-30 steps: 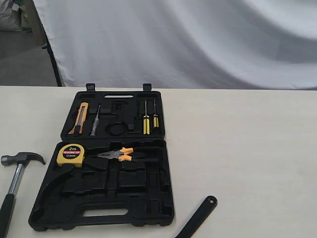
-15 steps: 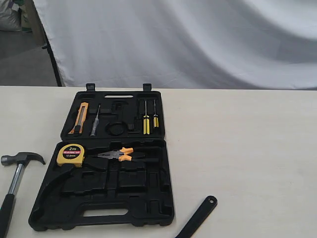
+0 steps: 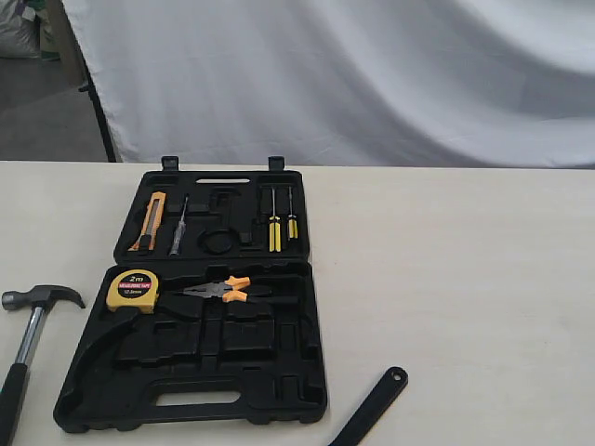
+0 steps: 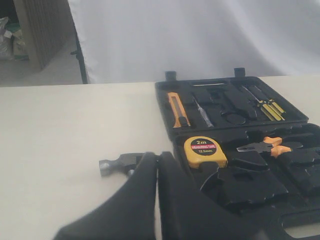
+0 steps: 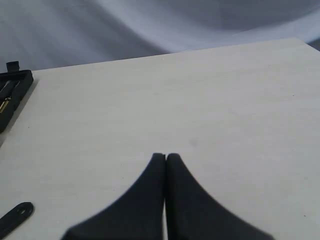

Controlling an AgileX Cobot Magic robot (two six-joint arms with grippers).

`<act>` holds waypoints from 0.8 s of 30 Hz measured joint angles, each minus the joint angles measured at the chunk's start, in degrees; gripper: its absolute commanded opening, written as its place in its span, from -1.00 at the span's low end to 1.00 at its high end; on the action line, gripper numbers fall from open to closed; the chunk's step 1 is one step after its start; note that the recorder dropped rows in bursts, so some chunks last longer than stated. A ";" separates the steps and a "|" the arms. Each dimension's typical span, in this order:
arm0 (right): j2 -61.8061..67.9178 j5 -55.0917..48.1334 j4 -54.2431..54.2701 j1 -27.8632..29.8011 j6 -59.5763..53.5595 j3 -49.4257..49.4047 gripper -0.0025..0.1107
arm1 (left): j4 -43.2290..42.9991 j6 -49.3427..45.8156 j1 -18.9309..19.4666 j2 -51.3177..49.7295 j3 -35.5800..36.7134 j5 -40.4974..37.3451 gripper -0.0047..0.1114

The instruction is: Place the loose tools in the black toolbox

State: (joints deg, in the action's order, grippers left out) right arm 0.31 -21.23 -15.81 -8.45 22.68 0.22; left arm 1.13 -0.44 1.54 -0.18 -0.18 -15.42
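Left end effector point(image 4: 158, 160), right end effector point(image 5: 165, 158): closed, empty. Hammer point(image 3: 28, 342) lies at nine o'clock of toolbox point(image 3: 279, 410). Advise opening wide and gripping mid-handle.

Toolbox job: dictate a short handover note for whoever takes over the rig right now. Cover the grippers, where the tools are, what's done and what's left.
Left gripper: jaws shut, empty, above the table, with the hammer head just beyond it.
Right gripper: jaws shut, empty, over bare table.
Toolbox: open flat, with the tape measure and pliers seated inside.
Hammer: on the table left of the toolbox.
Wrench: on the table off its right front corner, partly out of frame.
Done: no loose tool is in yet.
Left: hammer and wrench into the toolbox. No other loose tool is in view.
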 measured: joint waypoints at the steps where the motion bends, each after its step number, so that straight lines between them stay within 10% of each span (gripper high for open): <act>1: 0.00 0.00 0.00 0.00 0.00 0.00 -0.95 | 0.00 0.00 0.00 0.00 0.00 0.00 -0.91; 24: 0.00 23.06 2.93 0.00 0.64 0.00 -0.95 | 0.00 0.00 0.00 0.00 0.00 0.00 -0.91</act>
State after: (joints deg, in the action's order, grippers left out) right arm 0.31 1.83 -12.88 -8.45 23.32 0.22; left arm 1.13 -0.44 1.54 -0.18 -0.18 -15.42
